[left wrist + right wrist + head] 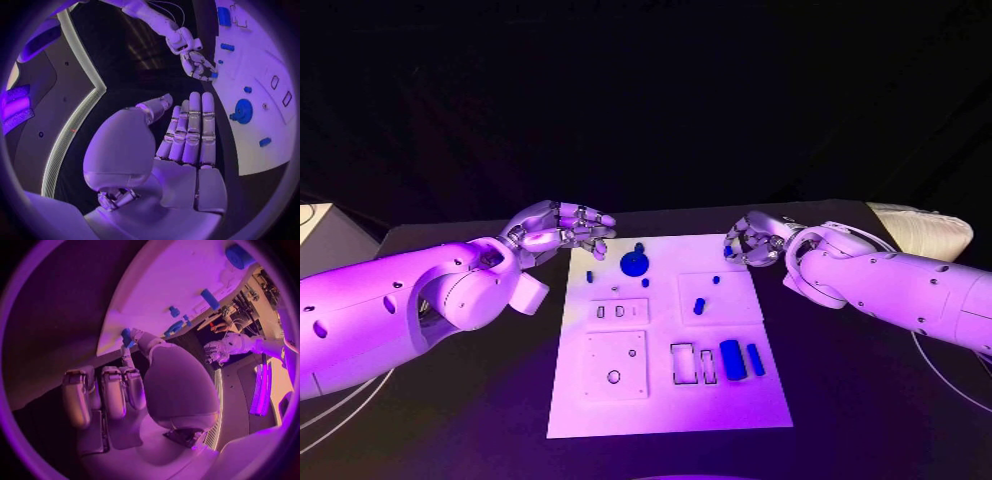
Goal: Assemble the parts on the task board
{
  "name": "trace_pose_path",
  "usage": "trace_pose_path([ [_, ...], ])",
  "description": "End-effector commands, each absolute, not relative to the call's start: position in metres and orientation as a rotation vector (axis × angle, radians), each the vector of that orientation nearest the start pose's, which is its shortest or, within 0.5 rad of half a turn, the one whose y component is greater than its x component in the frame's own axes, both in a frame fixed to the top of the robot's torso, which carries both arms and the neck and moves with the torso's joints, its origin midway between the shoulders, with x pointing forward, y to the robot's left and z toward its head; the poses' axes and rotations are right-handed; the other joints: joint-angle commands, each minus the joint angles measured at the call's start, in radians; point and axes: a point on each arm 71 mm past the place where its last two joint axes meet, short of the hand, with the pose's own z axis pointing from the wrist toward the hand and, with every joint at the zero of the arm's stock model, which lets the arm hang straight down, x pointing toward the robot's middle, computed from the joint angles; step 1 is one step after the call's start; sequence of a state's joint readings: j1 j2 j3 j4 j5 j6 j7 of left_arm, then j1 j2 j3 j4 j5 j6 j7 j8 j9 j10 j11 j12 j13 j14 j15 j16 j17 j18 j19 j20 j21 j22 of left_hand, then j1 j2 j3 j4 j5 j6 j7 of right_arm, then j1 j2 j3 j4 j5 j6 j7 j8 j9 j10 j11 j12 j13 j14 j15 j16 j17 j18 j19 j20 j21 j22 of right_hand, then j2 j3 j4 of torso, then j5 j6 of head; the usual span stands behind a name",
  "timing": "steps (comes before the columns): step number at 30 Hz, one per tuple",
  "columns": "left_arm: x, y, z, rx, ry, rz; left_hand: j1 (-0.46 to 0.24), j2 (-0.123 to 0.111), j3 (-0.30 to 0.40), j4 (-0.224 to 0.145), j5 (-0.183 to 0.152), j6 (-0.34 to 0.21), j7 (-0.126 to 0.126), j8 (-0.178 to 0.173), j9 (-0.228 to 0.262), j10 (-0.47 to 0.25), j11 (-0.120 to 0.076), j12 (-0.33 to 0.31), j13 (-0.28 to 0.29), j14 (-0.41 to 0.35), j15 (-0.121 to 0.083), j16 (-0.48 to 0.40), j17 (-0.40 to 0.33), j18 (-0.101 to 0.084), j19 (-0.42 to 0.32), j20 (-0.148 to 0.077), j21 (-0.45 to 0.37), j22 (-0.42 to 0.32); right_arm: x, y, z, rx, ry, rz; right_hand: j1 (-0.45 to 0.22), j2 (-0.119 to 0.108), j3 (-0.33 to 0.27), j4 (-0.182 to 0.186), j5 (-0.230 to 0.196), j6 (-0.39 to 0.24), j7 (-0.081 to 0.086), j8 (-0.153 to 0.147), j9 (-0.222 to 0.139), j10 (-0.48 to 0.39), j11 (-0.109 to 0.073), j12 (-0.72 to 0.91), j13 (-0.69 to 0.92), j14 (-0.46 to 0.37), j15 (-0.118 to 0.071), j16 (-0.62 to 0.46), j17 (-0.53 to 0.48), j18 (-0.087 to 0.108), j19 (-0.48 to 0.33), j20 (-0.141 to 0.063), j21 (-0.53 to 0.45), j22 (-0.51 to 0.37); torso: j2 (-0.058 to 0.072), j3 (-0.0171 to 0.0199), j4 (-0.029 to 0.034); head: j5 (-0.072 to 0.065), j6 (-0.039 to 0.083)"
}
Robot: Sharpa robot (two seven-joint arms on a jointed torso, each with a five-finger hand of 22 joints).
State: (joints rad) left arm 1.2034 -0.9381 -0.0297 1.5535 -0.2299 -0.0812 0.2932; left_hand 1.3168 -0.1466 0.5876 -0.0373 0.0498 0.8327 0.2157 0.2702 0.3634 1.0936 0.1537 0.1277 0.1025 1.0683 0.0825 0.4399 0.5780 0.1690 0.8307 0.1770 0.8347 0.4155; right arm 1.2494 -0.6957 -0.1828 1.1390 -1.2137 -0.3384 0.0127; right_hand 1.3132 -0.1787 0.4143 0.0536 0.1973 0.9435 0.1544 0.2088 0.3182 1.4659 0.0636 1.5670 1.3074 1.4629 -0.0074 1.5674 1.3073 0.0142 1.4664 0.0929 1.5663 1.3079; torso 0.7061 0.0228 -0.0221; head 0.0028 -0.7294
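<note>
The task board lies flat in the middle of the black table, its long side running from near to far. On its far half sits a round blue disc part, with a small blue peg to its left and another small blue piece just nearer. Right of the middle, a slim blue pin lies on a raised square panel. Toward the near right, a broad blue block and a narrower blue bar lie side by side, just to the right of 2 empty rectangular slots. A square panel with an oval hole takes up the near left of the board.

The right hand is at the board's far right corner. In the right wrist view its thumb and a fingertip pinch a small blue part right at the board's edge, while its other fingers are curled in toward the palm.

The left hand hovers at the board's far left corner, just beside the edge. In the left wrist view its fingers are stretched out straight and close together, the thumb held apart, and nothing lies in the palm, so this hand is released.
</note>
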Motion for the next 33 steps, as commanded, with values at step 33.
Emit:
trace_pose_path([
  [33,0.4757,0.2302,-0.1723,-0.844,1.661,-1.590,0.001,0.004,-0.006,0.003,-0.001,-0.007,0.010,-0.007,0.001,-0.008,0.001,-0.002,-0.001,0.003,0.002,-0.002,0.000,0.013,-0.001,0.000,-0.002,-0.001,0.5429,-0.2444,-0.2232,0.062,1.640,0.513,0.005,0.046,0.068,-0.010,-0.017,0.081,-0.033,0.048,0.024,0.105,-0.021,0.004,0.263,0.108,-0.016,0.003,0.263,-0.014,0.104,-0.010,0.004,0.263,0.001,0.0011,-0.0015,-0.005,-0.004],
])
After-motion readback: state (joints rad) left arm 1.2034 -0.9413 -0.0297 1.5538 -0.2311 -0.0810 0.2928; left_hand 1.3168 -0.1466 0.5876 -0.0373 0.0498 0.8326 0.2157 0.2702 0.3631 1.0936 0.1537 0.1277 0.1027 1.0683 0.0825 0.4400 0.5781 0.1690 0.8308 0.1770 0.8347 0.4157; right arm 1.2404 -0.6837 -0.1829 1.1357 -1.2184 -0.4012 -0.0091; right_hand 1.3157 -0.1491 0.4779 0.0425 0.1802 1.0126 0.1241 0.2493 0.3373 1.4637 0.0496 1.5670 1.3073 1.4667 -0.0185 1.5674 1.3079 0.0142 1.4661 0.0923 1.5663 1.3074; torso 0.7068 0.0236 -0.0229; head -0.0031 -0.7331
